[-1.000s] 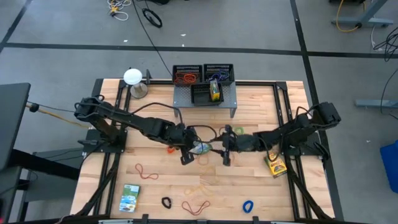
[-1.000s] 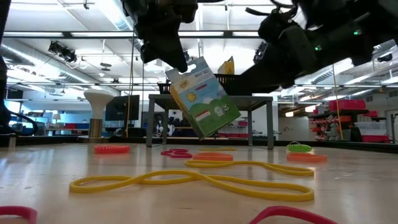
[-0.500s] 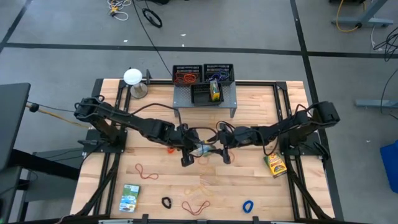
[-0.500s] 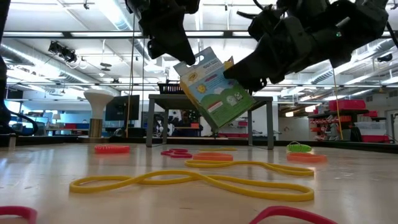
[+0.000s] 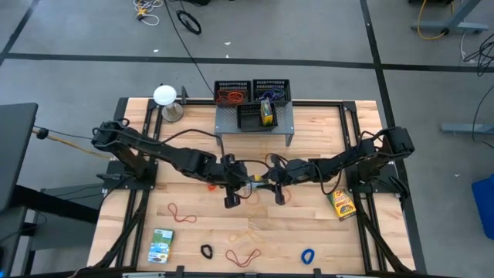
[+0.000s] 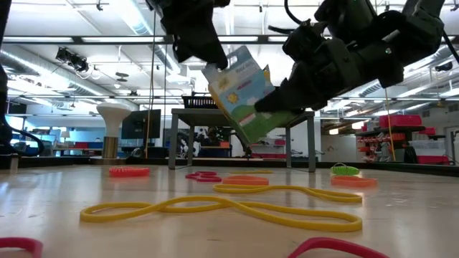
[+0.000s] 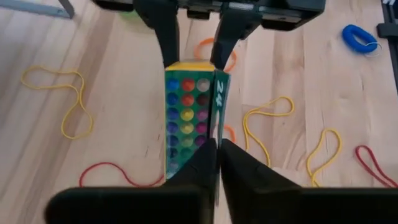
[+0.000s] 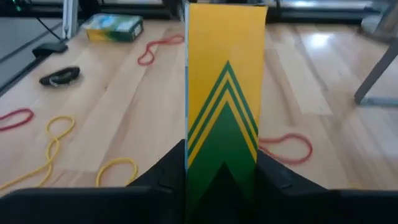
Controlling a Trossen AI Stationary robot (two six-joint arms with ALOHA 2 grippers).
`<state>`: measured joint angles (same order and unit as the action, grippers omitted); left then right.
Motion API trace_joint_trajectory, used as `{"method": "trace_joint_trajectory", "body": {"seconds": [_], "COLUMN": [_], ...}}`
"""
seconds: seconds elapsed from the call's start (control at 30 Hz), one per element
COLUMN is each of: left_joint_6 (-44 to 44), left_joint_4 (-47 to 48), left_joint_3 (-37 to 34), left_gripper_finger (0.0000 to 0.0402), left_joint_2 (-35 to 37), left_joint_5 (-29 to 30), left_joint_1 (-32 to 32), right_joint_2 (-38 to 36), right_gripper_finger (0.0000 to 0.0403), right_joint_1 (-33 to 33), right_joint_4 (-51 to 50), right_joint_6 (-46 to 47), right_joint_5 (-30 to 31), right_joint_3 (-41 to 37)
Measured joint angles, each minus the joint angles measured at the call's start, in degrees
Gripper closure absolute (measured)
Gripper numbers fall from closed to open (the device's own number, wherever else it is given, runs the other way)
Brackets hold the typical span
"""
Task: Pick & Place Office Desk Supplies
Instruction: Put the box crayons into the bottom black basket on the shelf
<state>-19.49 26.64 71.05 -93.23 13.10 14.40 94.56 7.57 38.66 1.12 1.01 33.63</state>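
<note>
Mid-worktop [image 5: 309,131], both arms meet over 1 small crayon box [image 6: 242,89], held tilted in the air above the yellow rubber band [image 6: 229,204]. The left end effector [image 5: 241,185] pinches the box's upper edge, its fingers [image 7: 233,171] nearly together on the card. The right end effector [image 5: 268,182] clamps the box's other end, the yellow-green face [image 8: 225,93] filling its wrist view. A second box [image 5: 162,245] lies near the front-left corner.
</note>
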Motion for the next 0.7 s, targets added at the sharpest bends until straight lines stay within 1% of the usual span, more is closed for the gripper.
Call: {"method": "trace_joint_trajectory", "body": {"seconds": [0.1,0.17,0.3,0.4,0.5,0.6,0.7], "left_joint_6": [0.7,1.9,3.5,3.4,3.0,3.0,3.5], "left_joint_4": [4.3,8.1,13.5,14.0,14.7,14.9,13.3], "left_joint_3": [3.1,5.5,10.1,10.8,10.5,10.4,10.4], "left_gripper_finger": [0.0330,0.0299,0.0234,0.0184,0.0141,0.0112,0.0102], "left_joint_2": [0.0,0.0,0.1,0.1,-0.3,-1.7,-3.1], "left_joint_5": [1.7,4.3,7.5,7.9,8.1,9.4,7.4], "left_joint_1": [0.8,1.6,3.2,3.8,3.8,3.1,1.8], "right_joint_2": [0.0,0.0,0.0,0.0,0.0,-0.1,-0.1], "right_gripper_finger": [0.0295,0.0295,0.0288,0.0280,0.0288,0.0294,0.0294], "right_joint_1": [0.0,0.0,0.0,0.0,0.0,0.0,0.0], "right_joint_4": [1.8,2.2,3.8,5.1,7.0,8.2,8.3], "right_joint_6": [-0.6,-1.0,-1.0,-1.0,-1.6,-2.0,-2.0], "right_joint_5": [0.0,0.0,-2.1,-3.6,-5.1,-5.9,-5.9], "right_joint_3": [0.0,0.0,0.0,0.0,0.0,0.0,0.0]}}
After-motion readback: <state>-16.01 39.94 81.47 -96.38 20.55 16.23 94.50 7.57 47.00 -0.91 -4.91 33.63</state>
